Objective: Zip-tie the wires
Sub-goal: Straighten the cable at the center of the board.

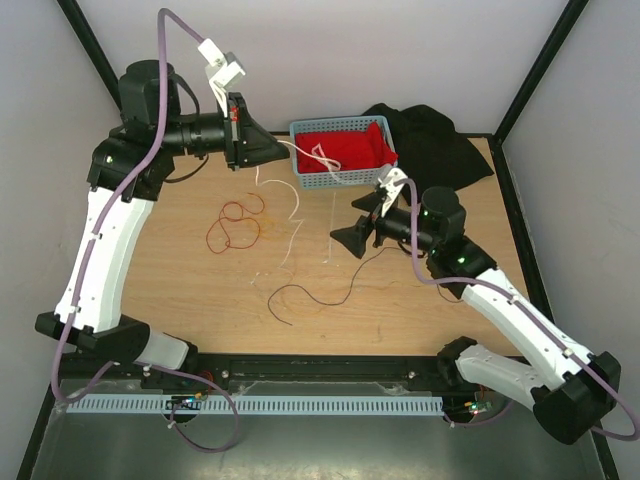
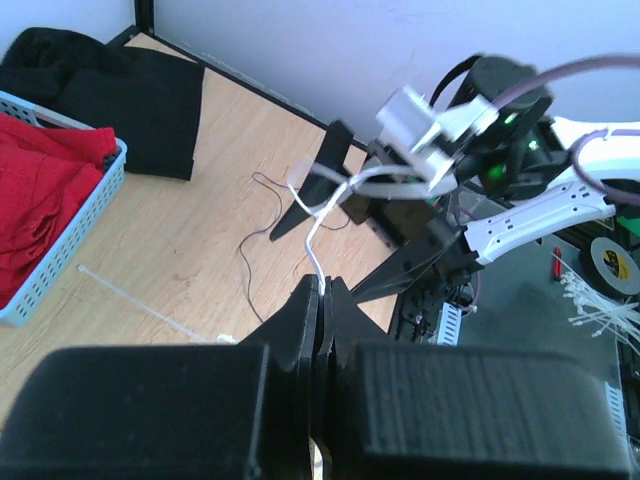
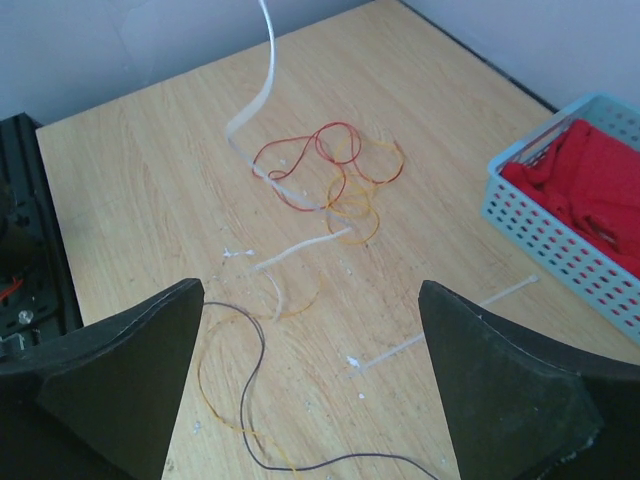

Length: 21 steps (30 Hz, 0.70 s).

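Note:
My left gripper (image 1: 278,150) (image 2: 327,284) is raised at the table's back, shut on a whitish zip tie (image 1: 318,154) (image 2: 322,225). The strip curls out from its tips toward my right gripper (image 1: 362,220) (image 2: 365,230). In the right wrist view the same zip tie (image 3: 262,60) hangs in the air at the top. My right gripper (image 3: 310,290) stands wide open over the table, with nothing between its fingers. The wires lie loose on the wood: a red-orange coil (image 1: 236,222) (image 3: 322,165) and a dark strand (image 1: 312,294) (image 3: 250,370).
A blue basket (image 1: 300,176) (image 3: 560,235) (image 2: 70,250) with red cloth sits at the back, and black cloth (image 1: 432,140) (image 2: 120,90) lies beside it. Spare whitish strips (image 1: 292,225) (image 3: 445,320) (image 2: 140,300) lie on the table. More zip ties (image 2: 600,310) lie beyond the table's near edge.

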Motion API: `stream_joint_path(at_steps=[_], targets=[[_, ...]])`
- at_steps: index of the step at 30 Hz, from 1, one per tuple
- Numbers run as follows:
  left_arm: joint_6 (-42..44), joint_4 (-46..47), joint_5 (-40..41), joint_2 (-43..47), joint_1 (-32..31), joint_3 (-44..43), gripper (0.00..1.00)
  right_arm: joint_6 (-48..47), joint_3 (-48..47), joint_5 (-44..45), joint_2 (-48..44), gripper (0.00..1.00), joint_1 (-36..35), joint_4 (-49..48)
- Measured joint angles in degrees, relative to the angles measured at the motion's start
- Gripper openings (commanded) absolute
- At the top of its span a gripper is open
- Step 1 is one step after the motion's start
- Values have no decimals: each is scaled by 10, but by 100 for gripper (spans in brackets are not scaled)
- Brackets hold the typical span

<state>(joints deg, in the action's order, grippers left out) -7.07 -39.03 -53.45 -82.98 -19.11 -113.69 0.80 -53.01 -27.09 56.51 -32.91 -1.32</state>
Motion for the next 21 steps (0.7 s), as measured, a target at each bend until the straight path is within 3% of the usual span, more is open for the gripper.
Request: stream_joint_path(at_steps=[7, 13, 21], targets=[[-26, 6, 29, 5, 0, -18, 0, 3, 97, -58, 29, 99, 0, -135], [-50, 25, 46, 5, -2, -31, 0, 19, 111, -97, 95, 99, -11, -262], [-77, 51, 59, 6, -2, -47, 0, 32, 113, -82, 209, 99, -58, -391]])
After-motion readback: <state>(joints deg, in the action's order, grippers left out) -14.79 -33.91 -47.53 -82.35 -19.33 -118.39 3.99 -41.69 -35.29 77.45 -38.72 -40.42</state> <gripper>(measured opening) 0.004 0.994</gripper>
